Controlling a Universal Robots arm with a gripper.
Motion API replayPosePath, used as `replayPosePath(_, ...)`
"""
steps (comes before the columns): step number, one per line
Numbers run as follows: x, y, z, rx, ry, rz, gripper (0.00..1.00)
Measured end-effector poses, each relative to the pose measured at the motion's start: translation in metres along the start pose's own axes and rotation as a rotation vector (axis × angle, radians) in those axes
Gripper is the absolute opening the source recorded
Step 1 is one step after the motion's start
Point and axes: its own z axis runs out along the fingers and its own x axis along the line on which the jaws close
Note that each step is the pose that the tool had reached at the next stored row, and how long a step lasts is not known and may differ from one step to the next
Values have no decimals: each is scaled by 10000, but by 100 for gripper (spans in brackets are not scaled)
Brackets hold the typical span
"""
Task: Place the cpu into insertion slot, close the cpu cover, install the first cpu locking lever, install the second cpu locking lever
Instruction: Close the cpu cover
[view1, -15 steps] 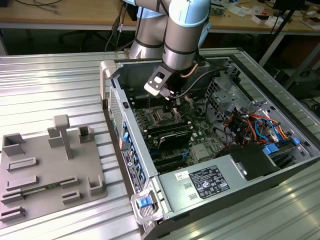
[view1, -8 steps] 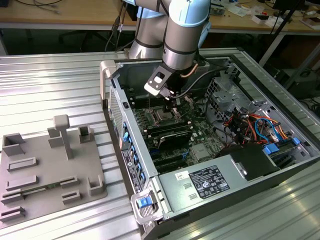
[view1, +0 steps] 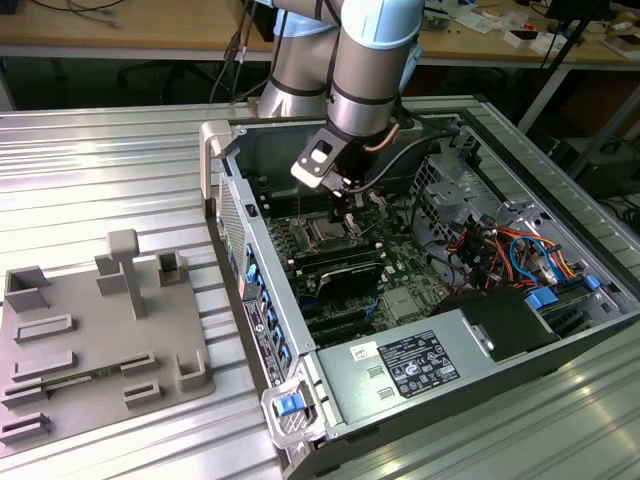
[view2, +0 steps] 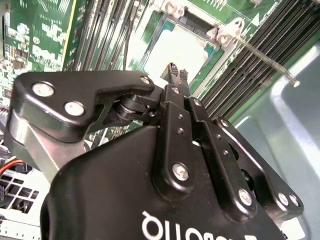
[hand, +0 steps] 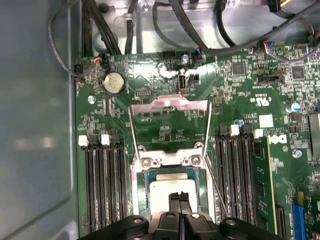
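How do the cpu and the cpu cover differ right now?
Pose: the cpu lies flat in the insertion slot; the cpu cover is swung open, off the slot. Form: the cpu is a solid plate; the cpu cover is a frame, green board showing through its cut-out. Both are silvery and roughly square.

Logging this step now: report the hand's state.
Hand: closed, empty, over the cpu lying in the insertion slot.
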Motion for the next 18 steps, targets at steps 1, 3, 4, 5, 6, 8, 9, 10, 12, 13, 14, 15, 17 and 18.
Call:
replayPosePath(1,2,28,3,0,0,-1,11)
replayPosePath(3,2,53,5,-1,0,0,11)
replayPosePath(4,2,53,5,0,-1,0,11)
replayPosePath(5,2,54,5,0,-1,0,11)
replayPosePath(6,3,54,1,1,-3,0,11)
replayPosePath(8,2,57,-30,0,-1,-1,11)
replayPosePath(9,2,58,-46,0,-1,-1,11)
replayPosePath(10,2,60,-66,-1,0,-1,11)
replayPosePath(12,1,63,-100,-1,0,-1,11)
replayPosePath(13,0,64,-124,0,-1,-1,11)
replayPosePath(14,0,66,-150,0,-2,-1,11)
replayPosePath(15,0,68,-167,0,-1,-1,11)
replayPosePath(17,-1,70,-195,0,0,-1,11)
replayPosePath(18,-1,71,-202,0,0,-1,11)
